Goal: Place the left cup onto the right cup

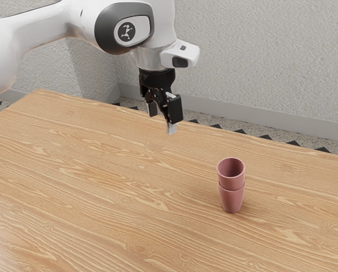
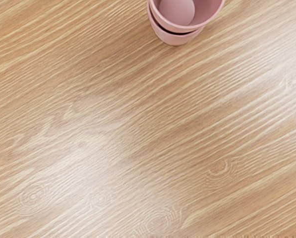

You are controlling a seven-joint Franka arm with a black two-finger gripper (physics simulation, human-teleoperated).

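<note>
Bright even light, soft shadows

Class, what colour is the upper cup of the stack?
The upper cup is dusty pink; the exterior view shows it best.

Upper cup [image 2: 180, 11], cut by the picture's edge, half hides lower cup [image 2: 173, 38].

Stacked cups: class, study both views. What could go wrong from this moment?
1. The upper cup is nested in the lower cup, making a tall, narrow stack on the table. A knock could probably topple it.
2. The gripper hangs open and empty above the table, apart from the stack. A low sweep toward the exterior view's right might strike the cups.
</note>
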